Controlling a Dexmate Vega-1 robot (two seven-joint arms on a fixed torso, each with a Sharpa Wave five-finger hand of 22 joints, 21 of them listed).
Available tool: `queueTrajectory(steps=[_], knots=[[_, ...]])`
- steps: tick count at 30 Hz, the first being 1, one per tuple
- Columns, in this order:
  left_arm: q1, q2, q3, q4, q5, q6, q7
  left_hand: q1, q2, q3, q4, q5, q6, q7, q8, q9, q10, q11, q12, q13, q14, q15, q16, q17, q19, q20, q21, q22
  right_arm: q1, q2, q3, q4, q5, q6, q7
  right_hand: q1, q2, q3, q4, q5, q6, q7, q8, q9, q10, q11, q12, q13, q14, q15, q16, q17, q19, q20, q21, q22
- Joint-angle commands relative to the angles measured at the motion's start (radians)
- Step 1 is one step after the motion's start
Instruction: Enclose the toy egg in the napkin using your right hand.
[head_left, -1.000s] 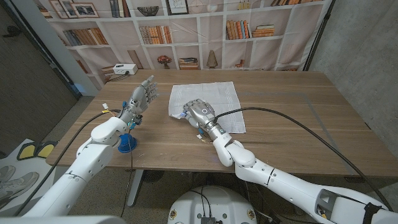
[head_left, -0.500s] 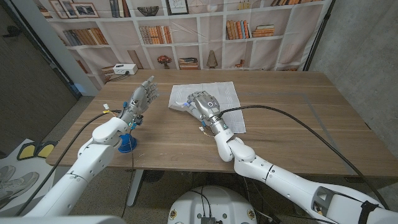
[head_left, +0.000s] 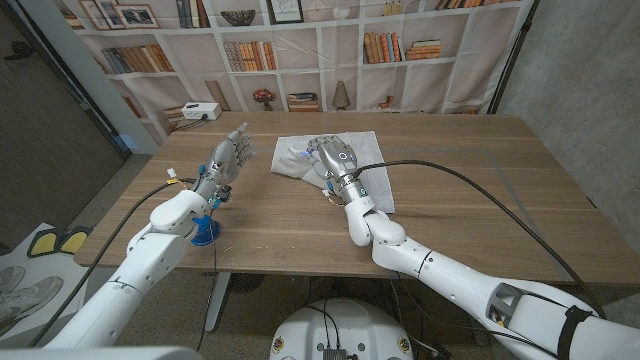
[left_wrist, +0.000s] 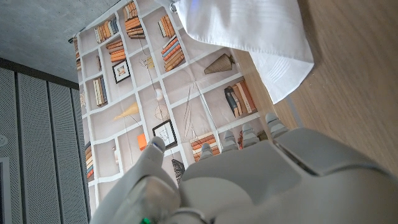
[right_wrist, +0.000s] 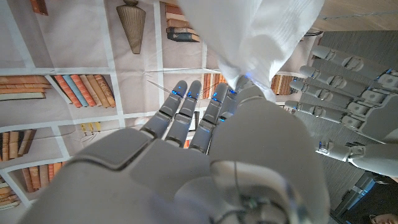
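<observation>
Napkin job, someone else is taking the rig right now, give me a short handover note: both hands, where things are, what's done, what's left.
Right hand: over the white napkin, pinching its near-left corner and holding it lifted off the wooden table; the right wrist view shows cloth gripped at the fingers.
Left hand: open, raised beside the napkin, holding nothing.
Toy egg: I cannot see it; it may be under the hand or the cloth.
Done: corner gripped and raised.
Left: fold the cloth over the egg, cover it fully, then release.
</observation>
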Motion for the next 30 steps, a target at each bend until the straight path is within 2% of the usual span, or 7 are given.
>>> queueTrajectory(steps=[1, 16, 30], knots=[[0.013, -0.006, -0.009, -0.010, 0.002, 0.006, 0.023, -0.001, 0.001, -0.001, 0.005, 0.006, -0.024, 0.004, -0.003, 0.002, -0.004, 0.003, 0.000, 0.002, -0.008, -0.001, 0.007, 0.003, -0.002, 0.006, 0.005, 0.003, 0.086, 0.052, -0.005, 0.141, 0.054, 0.004, -0.049, 0.003, 0.001, 0.029, 0.034, 0.008, -0.007, -0.001, 0.186, 0.117, 0.005, -0.006, 0.011, 0.010, 0.000, -0.168, -0.007, 0.004, -0.007, -0.051, 0.004, 0.004], [0.017, -0.004, -0.016, -0.023, 0.005, 0.015, 0.033, -0.001, 0.001, -0.002, 0.006, 0.006, -0.025, 0.004, -0.003, 0.003, -0.006, 0.001, -0.001, 0.002, -0.009, 0.000, 0.007, 0.003, -0.002, 0.006, 0.006, 0.003, 0.160, 0.086, -0.013, 0.262, 0.095, -0.040, -0.087, 0.007, -0.005, 0.040, 0.042, 0.009, -0.019, -0.004, 0.213, 0.141, 0.000, -0.008, 0.018, 0.027, 0.002, -0.170, -0.016, 0.011, -0.008, -0.052, 0.006, 0.004], [0.013, -0.004, -0.016, -0.023, 0.009, 0.021, 0.037, -0.001, 0.000, -0.002, 0.006, 0.006, -0.025, 0.005, -0.002, 0.003, -0.006, 0.003, -0.001, 0.002, -0.009, 0.000, 0.007, 0.003, -0.002, 0.006, 0.005, 0.003, 0.221, 0.120, -0.063, 0.423, 0.119, -0.109, -0.021, 0.011, -0.011, 0.046, 0.046, 0.008, -0.016, -0.012, 0.220, 0.124, -0.013, -0.004, 0.018, 0.040, -0.001, -0.169, -0.025, 0.017, -0.008, -0.050, 0.007, 0.003]])
